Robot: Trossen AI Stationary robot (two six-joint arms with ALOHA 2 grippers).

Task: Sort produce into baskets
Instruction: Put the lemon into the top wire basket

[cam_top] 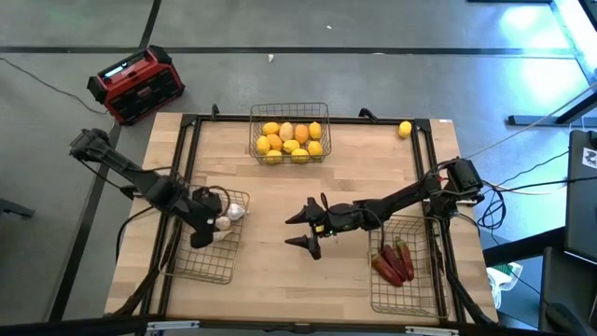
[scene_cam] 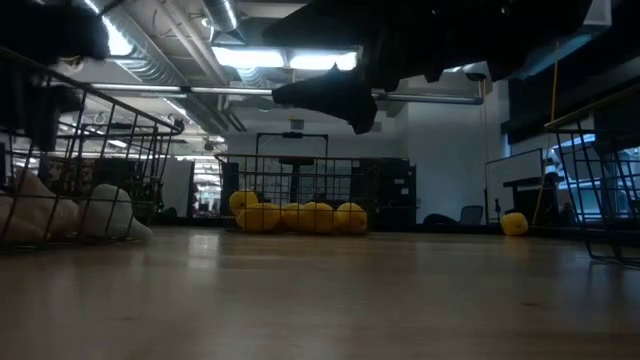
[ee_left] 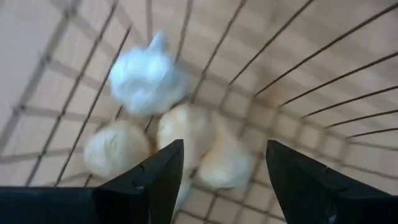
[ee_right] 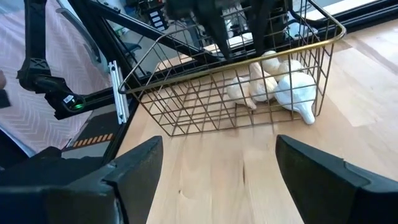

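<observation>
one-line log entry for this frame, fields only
left gripper: open over garlic bulbs in basket | right gripper: open, mid-table | lemon: unsorted

Sorted produce in wire baskets

White garlic lies in a wire basket at the table's left edge. Lemons fill a far basket; one lemon sits apart.
</observation>
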